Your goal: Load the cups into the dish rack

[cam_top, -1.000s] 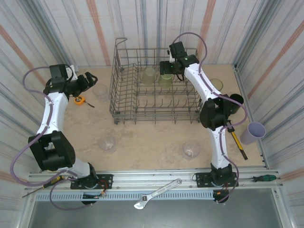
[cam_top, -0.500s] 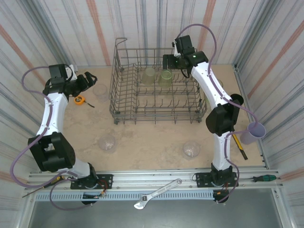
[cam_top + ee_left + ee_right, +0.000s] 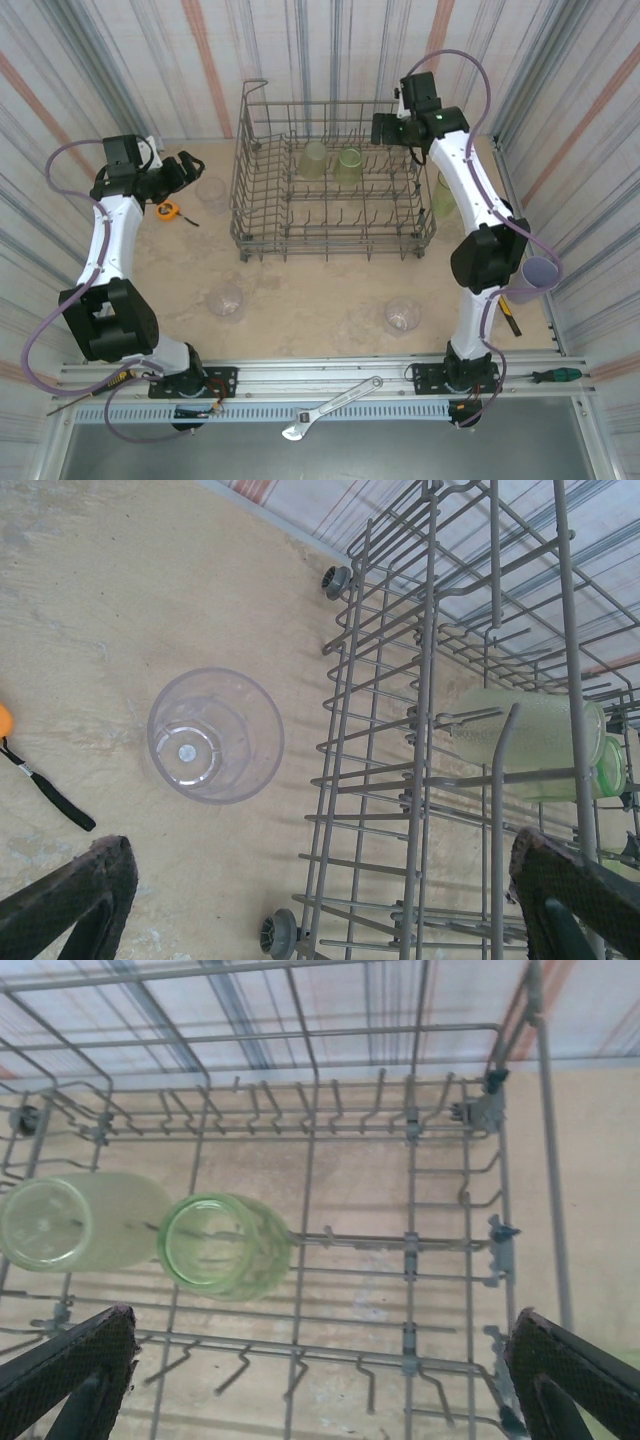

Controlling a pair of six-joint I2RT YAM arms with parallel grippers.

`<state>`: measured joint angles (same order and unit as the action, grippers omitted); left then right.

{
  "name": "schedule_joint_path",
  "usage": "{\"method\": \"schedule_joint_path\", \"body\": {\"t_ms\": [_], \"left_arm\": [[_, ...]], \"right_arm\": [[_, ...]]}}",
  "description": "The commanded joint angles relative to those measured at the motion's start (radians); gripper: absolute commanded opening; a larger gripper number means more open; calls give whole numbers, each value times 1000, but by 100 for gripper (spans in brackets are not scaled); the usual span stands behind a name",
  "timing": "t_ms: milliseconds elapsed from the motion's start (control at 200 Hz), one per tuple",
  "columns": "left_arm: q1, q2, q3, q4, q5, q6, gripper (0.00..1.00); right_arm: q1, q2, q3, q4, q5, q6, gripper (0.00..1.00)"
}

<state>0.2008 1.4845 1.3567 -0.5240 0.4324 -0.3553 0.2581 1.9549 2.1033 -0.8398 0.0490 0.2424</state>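
Top view: swung over the last second to the 1 o'clock corner of the dish rack (image 3: 330,236) with the right gripper (image 3: 388,128), jaws apart. Two yellow-green cups (image 3: 332,162) inside the rack near its middle. Left gripper (image 3: 190,165) spread wide, with a clear cup (image 3: 212,192) just beside it at 5 o'clock.

Left wrist view: jaws apart, with the clear cup upright on the table (image 3: 100,580) at 9 o'clock and the rack at 3.

Right wrist view: jaws wide, with both yellow-green cups among the tines at 10 o'clock.

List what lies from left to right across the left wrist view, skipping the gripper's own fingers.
Orange tape measure at the picture's edge → clear cup → dish rack, its side wall → yellow-green cup inside the rack.
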Motion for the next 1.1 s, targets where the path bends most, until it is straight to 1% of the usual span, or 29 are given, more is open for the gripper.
{"method": "schedule_joint_path", "body": {"t_ms": [0, 245, 266, 356, 486, 651, 827, 1097], "left_arm": [[-4, -38, 5, 0, -13, -3, 99], [-8, -32, 3, 1, -13, -4, 99], [-9, -32, 3, 0, -12, -4, 99], [-10, -30, 3, 0, -11, -4, 99], [-12, -31, 4, 0, -8, -4, 99], [-14, -30, 3, 0, -11, -4, 99], [-15, -30, 5, -1, -7, -5, 99], [-17, -33, 5, 0, -11, -5, 99]], "right_arm": [[-31, -68, -60, -29, 2, -25, 99], [-106, -154, -219, 28, -16, -22, 99], [-113, -161, -259, 36, -20, -20, 99], [-141, -190, -327, 63, -29, -8, 99], [-176, -217, -392, 85, -35, 3, 99], [-205, -239, -441, 97, -7, -7, 99], [-230, -231, -457, 105, 13, 0, 100], [-249, -190, -457, 119, 55, 17, 91]]}}
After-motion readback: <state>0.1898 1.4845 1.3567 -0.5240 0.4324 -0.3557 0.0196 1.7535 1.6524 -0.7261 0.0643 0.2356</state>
